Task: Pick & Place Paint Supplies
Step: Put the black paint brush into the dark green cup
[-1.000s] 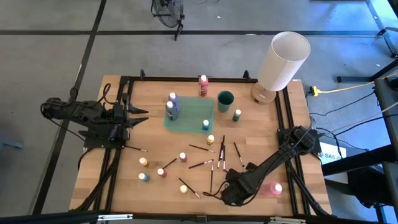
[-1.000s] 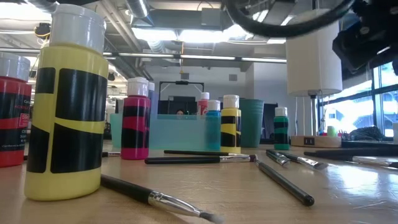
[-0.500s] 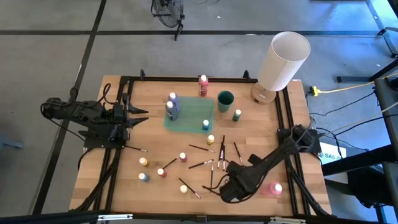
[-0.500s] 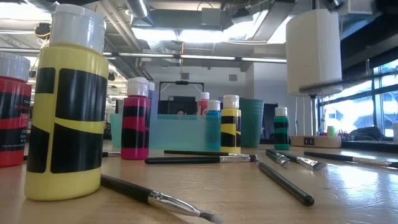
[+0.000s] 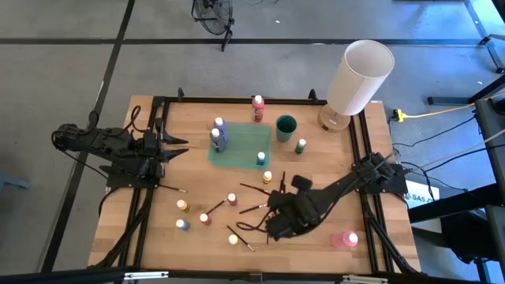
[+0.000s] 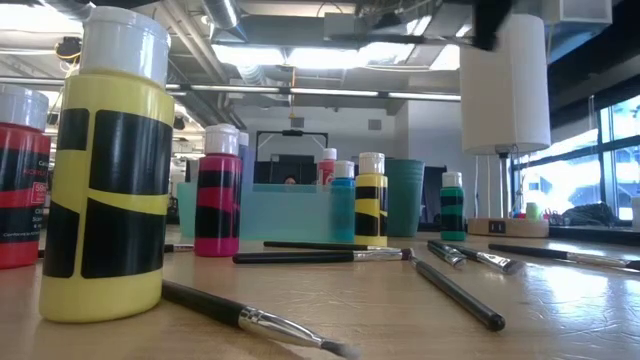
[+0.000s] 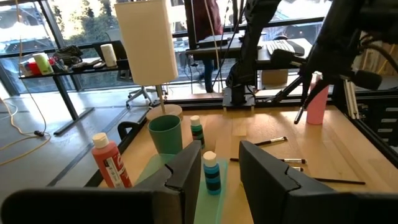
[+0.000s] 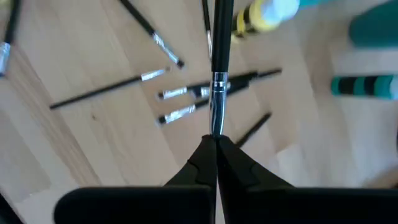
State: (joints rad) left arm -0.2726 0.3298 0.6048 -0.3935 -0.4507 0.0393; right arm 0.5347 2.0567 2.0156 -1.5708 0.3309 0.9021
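My right gripper [image 8: 216, 138] hangs over the table's near middle [image 5: 272, 225], shut on a thin dark-handled brush [image 8: 219, 62], which the left wrist view shows hanging clear of the wood [image 7: 303, 102]. More brushes [image 5: 256, 188] lie loose on the wood beneath it. Small white-capped paint bottles stand around: yellow [image 5: 267, 177], pink [image 5: 232, 199], orange [image 5: 182, 205]. Purple ones [image 5: 218, 126] stand in the teal tray [image 5: 241, 150]. My left gripper [image 5: 180, 147] waits open at the table's left edge [image 7: 214, 168]. My right gripper pinches the brush at its metal ferrule end [image 8: 216, 121] between its two fingertips. The fingers come from above, pointing steeply down, and lie along the brush. The brush hangs below them, handle end down, lifted clear of the table.
A big white cylinder lamp [image 5: 359, 79] stands at the far right, with a green cup [image 5: 286, 126] and a green bottle [image 5: 301, 146] beside it. A tall pink bottle [image 5: 347, 239] stands near the right front corner. A red bottle [image 5: 258, 106] stands at the far edge.
My right gripper has risen and gone toward the table's left and far side, tipping to point more steeply down. It has stayed shut and has carried the brush up off the wood.
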